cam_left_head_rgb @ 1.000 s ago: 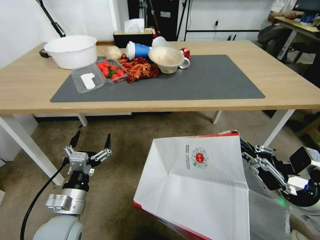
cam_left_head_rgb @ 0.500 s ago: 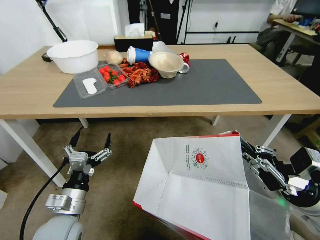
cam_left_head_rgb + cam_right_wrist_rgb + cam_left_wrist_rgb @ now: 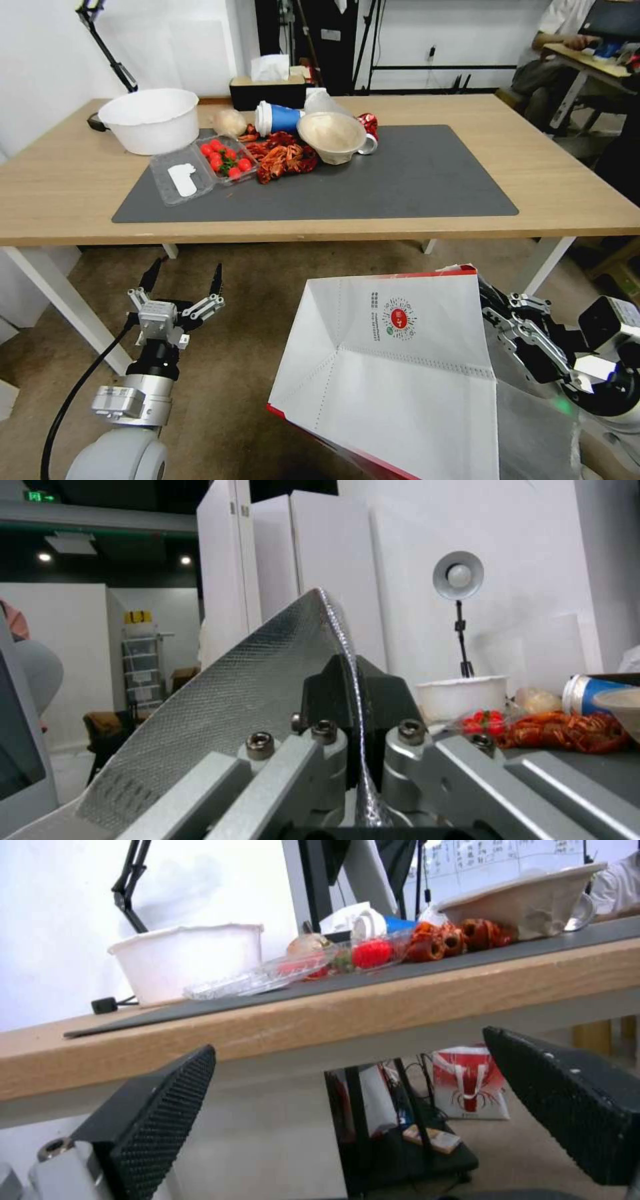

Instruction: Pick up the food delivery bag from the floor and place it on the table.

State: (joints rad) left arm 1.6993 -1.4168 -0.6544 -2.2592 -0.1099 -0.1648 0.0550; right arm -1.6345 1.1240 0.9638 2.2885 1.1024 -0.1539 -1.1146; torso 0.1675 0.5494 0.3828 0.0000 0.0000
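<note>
Below the table (image 3: 80, 220) edge, on my left, my left gripper (image 3: 181, 283) hangs over the floor (image 3: 253, 313) with its fingers spread wide and nothing between them. From its wrist camera I look up at the underside of the table lip, the two black pads framing it.

Up on the table, a white tub sits on the bare wood by the mat's back left corner; on the left part of the mat (image 3: 413, 180) sit a clear tray (image 3: 203, 163) of red fruit, a red heap of food (image 3: 283, 153), a blue cup (image 3: 277, 118) on its side and a pale bowl (image 3: 332, 135). The right part of the mat is bare, and that is where the bag would fit.

Short of the table's near edge, right of centre, the bag (image 3: 393, 373) is off the floor, tilted. My right gripper (image 3: 497, 313) is clenched on its right edge: the wrist camera shows both fingers pinching the foil wall between them.

My worries: I hold one thin wall at one side, so the bag may swing, sag or slip out of the pinch. It also hangs lower than the tabletop, so it could catch the edge unless raised. Set down too far left, it would knock the bowl.
</note>
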